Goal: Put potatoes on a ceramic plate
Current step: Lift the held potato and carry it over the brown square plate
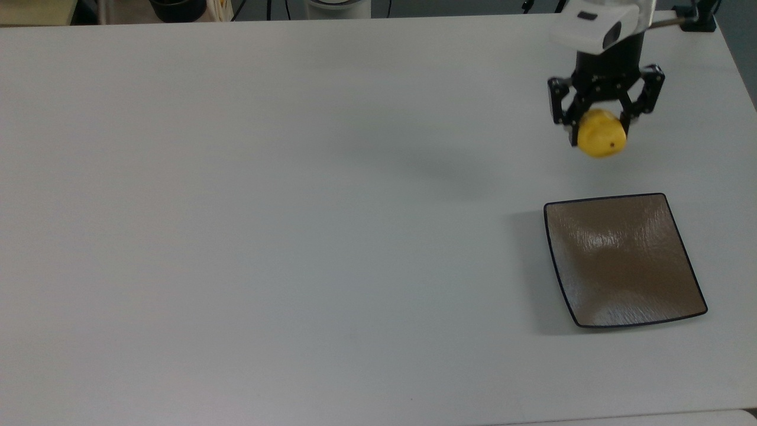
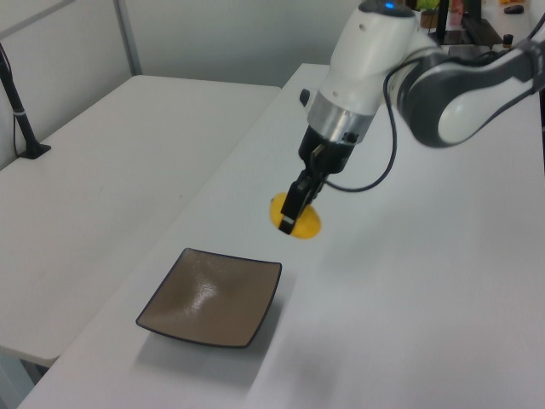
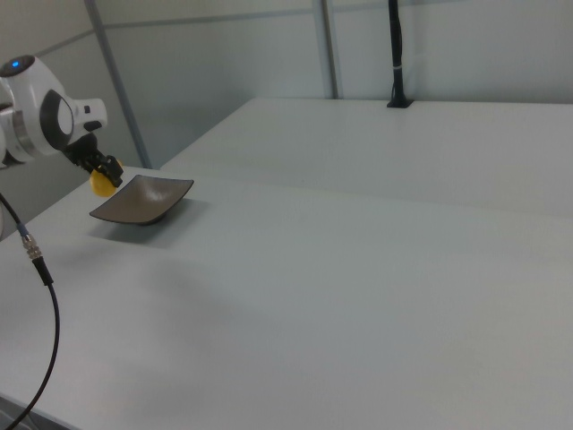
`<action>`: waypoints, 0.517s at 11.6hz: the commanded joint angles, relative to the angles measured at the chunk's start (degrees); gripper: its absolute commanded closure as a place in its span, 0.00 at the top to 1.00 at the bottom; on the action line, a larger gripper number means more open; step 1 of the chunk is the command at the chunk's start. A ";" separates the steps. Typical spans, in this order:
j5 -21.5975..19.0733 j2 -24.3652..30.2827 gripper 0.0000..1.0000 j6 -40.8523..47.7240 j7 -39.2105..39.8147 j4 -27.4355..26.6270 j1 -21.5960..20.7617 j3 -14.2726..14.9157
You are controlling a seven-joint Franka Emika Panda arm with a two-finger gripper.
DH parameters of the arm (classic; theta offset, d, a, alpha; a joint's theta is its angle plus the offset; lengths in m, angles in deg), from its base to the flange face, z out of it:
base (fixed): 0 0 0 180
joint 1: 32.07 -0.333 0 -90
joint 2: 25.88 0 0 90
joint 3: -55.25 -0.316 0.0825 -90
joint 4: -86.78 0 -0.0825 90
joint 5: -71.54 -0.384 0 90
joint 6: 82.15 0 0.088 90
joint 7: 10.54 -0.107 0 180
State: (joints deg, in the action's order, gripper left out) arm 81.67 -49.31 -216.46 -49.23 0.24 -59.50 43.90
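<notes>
A small bright-yellow potato (image 1: 601, 141) with a tiny dark spot hangs above the white table, and my gripper (image 1: 601, 131) is shut on it. In the left view the potato (image 2: 301, 221) shows behind the black fingers (image 2: 292, 214), just beyond the far edge of the plate. The square brown-grey ceramic plate (image 1: 621, 260) with a thin dark rim lies flat on the table, below the gripper in the top view. In the right view the gripper (image 3: 105, 172) holds the potato (image 3: 101, 184) at the left edge of the plate (image 3: 143, 199).
The white table (image 1: 266, 207) stretches wide to the top view's left. A black clamp (image 1: 698, 18) sits at the table's top right corner. A second white table (image 2: 111, 145) with a black post (image 2: 19, 111) stands on the left view's left.
</notes>
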 commanded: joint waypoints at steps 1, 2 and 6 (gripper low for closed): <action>3.93 -6.87 0.00 -13.04 0.62 1.99 -0.79 1.86; 4.02 -8.72 0.00 -18.56 0.63 1.99 -0.88 2.56; 5.86 -18.55 0.03 -28.45 0.80 8.30 -3.42 7.21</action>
State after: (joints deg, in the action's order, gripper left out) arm 86.40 -61.73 -241.96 -49.20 2.31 -60.10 47.76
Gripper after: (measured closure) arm 0.339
